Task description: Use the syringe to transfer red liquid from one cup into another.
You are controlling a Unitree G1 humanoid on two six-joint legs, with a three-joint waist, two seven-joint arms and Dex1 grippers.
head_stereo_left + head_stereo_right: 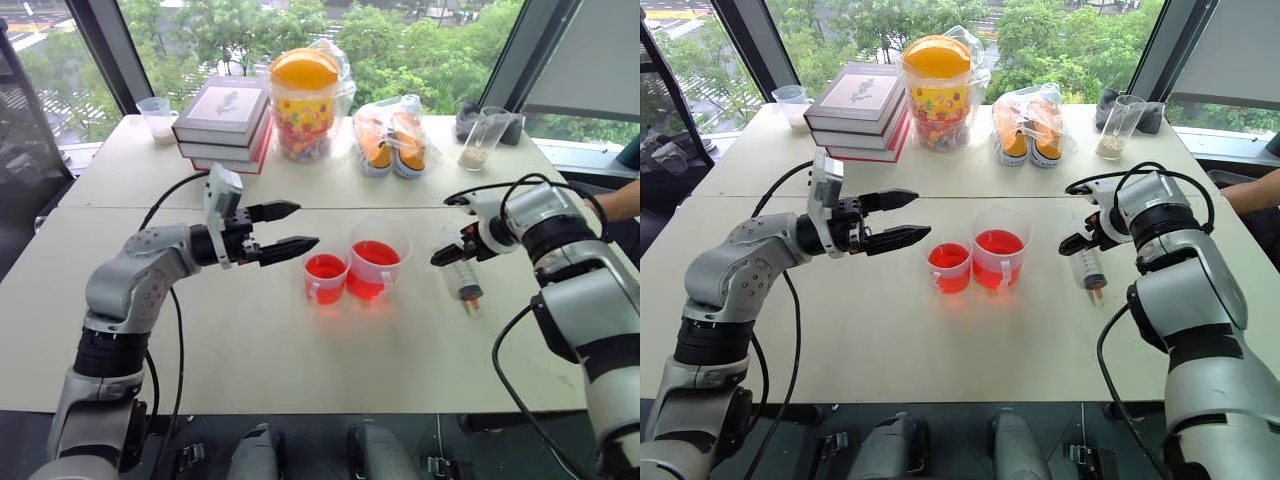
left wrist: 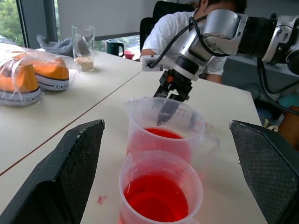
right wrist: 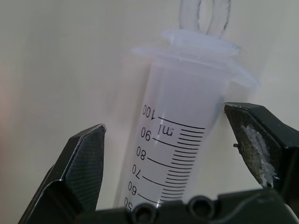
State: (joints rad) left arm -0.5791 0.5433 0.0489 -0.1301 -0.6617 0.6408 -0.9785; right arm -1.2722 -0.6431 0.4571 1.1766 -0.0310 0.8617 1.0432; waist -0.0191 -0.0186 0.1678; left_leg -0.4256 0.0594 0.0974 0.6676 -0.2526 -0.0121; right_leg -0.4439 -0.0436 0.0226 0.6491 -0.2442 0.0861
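Two clear cups of red liquid stand mid-table: a small cup (image 1: 326, 277) and a taller cup (image 1: 374, 267) just right of it. The syringe (image 1: 463, 277) lies flat on the table to their right, its red-orange nozzle toward the front edge. My right gripper (image 1: 450, 249) is tilted down over the syringe's plunger end. In the right wrist view the barrel (image 3: 180, 140) sits between the open fingers (image 3: 84, 163), with gaps on both sides. My left gripper (image 1: 306, 226) is level and open, just left of the small cup (image 2: 161, 196) and pointing at it.
Along the far edge are a stack of books (image 1: 225, 122), a candy jar with an orange lid (image 1: 303, 104), bagged orange shoes (image 1: 392, 140), a glass with beige powder (image 1: 483, 138) and a small cup (image 1: 158, 118). A person's arm (image 1: 622, 200) is at the right edge.
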